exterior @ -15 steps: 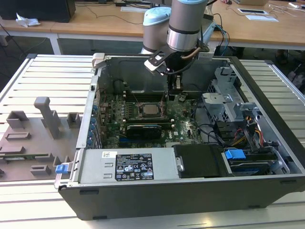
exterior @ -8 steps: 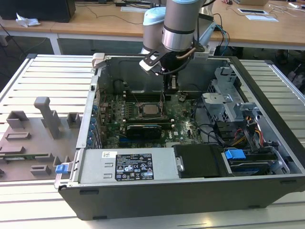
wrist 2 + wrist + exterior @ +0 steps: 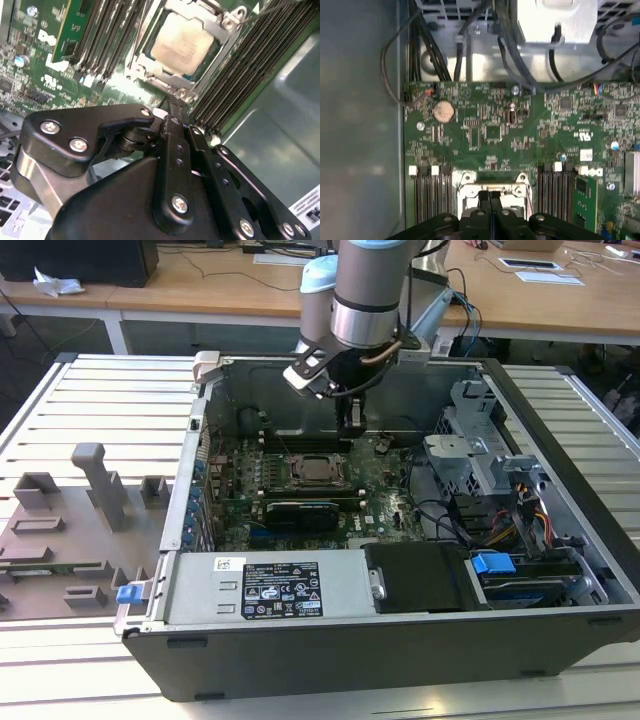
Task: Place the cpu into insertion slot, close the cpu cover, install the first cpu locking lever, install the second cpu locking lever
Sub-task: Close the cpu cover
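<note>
The cpu (image 3: 182,42) lies flat in the insertion slot (image 3: 150,67) on the green board, its dull silver top showing. The cpu cover (image 3: 223,31) lies down around it as a silvery frame. In the exterior view the cpu (image 3: 315,468) sits mid-board inside the open computer case. My gripper (image 3: 172,102) hangs just above the slot's right edge in the exterior view, beside the cpu, and its black fingers (image 3: 485,200) are pressed together with nothing between them. A thin metal lever rod (image 3: 265,8) runs off one corner of the slot.
Rows of black memory slots (image 3: 105,35) flank the socket on both sides. Black cables (image 3: 435,45) and a drive cage (image 3: 480,455) crowd the case's end at the exterior view's right. The case wall (image 3: 280,130) stands close by the gripper. Grey fixtures (image 3: 100,485) sit outside the case.
</note>
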Controlling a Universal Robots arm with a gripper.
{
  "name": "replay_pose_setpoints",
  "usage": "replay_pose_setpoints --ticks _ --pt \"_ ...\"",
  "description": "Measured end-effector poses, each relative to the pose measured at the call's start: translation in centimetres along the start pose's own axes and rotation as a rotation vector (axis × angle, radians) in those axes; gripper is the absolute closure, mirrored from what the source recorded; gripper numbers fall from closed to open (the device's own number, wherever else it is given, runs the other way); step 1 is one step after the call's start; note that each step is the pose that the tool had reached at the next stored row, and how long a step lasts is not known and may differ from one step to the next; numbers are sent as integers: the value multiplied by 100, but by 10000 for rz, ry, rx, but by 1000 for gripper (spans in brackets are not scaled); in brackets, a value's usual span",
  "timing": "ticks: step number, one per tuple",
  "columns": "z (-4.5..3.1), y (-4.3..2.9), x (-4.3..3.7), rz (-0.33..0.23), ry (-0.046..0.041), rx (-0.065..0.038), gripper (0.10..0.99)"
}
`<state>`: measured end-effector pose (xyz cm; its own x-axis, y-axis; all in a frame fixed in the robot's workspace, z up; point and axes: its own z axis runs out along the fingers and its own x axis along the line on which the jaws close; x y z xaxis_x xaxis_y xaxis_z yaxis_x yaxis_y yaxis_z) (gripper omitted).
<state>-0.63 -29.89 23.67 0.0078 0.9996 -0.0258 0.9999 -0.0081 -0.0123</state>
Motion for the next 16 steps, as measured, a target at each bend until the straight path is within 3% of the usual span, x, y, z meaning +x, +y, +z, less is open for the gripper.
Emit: replay_pose_setpoints --ticks 5,10,16 --pt "130 -312 1 3 1 0 980" --pt "238 -557 2 0 1 0 980" --pt "303 -649 2 1 -1 1 980"
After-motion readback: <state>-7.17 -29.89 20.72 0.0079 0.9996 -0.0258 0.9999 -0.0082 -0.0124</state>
